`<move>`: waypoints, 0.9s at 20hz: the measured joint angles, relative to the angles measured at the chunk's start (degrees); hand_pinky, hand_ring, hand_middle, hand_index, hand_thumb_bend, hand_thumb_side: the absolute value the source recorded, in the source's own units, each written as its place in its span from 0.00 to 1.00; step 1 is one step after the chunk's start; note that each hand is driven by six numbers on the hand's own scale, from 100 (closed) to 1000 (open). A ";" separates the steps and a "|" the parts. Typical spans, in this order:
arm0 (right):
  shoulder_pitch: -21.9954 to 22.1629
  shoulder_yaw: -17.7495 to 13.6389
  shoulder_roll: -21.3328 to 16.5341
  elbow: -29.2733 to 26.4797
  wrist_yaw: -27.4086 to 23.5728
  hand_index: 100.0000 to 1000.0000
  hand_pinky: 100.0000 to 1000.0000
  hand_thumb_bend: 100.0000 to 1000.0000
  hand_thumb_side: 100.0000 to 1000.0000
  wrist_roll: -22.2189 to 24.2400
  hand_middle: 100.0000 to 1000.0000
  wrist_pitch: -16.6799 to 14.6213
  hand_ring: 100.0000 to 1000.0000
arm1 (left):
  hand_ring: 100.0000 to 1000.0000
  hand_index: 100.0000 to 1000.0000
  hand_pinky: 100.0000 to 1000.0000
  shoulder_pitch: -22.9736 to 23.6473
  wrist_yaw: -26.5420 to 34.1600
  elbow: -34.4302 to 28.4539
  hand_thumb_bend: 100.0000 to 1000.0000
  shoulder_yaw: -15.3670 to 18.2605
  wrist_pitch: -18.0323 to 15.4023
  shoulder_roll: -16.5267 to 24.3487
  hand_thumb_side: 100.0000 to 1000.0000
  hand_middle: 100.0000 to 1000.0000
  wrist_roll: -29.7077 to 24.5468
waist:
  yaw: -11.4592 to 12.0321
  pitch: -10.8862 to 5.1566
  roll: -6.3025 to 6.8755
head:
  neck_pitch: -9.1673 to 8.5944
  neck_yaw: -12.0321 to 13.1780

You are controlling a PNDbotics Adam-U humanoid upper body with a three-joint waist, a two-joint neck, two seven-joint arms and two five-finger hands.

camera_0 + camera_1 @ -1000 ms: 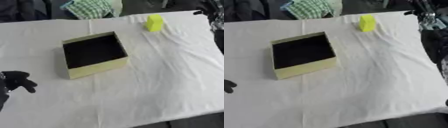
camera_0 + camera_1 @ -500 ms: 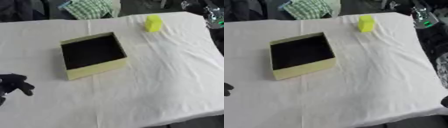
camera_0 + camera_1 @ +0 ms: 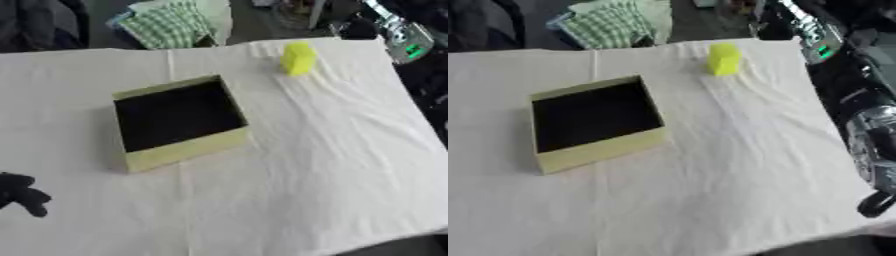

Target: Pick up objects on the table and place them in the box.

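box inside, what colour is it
Black inside the box, with pale yellow-green walls; clearest in the left eye view.

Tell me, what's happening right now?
Left robot hand idle, low at table's left edge. Right arm reaching in, hand unclear. Yellow block untouched on cloth. Box empty, path clear.

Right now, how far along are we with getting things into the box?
Nothing looks done: the box shows only a dark, empty inside. The yellow block sits untouched near the cloth's far edge. Nothing is in hand; the left robot hand rests at the lower left. Left: reach, lift and box the block.
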 measured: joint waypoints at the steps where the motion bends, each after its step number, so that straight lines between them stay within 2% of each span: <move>1: 0.03 0.00 -0.01 -0.25 1.08 1.00 0.74 0.00 0.11 0.27 0.97 -0.28 1.00 | 0.48 0.74 0.64 0.01 -0.17 0.00 0.00 0.02 -0.15 0.00 0.87 0.46 0.00 | 0.18 0.13 -0.13 | -0.24 -0.11; 8: 0.53 -0.34 -0.15 -2.32 7.41 1.00 0.77 0.00 0.11 2.23 0.97 -1.84 1.00 | 0.48 0.74 0.64 0.21 -1.47 0.00 0.00 0.69 -1.21 0.10 0.88 0.46 0.16 | 1.40 0.95 -0.67 | -1.37 -1.01; 18: 1.00 -0.36 -0.46 -2.55 11.24 1.00 0.79 0.00 0.12 4.96 0.98 -1.95 1.00 | 0.48 0.75 0.64 0.57 -2.49 0.00 0.00 1.05 -2.69 0.48 0.89 0.45 -0.46 | 1.33 2.18 -0.51 | -1.40 -1.54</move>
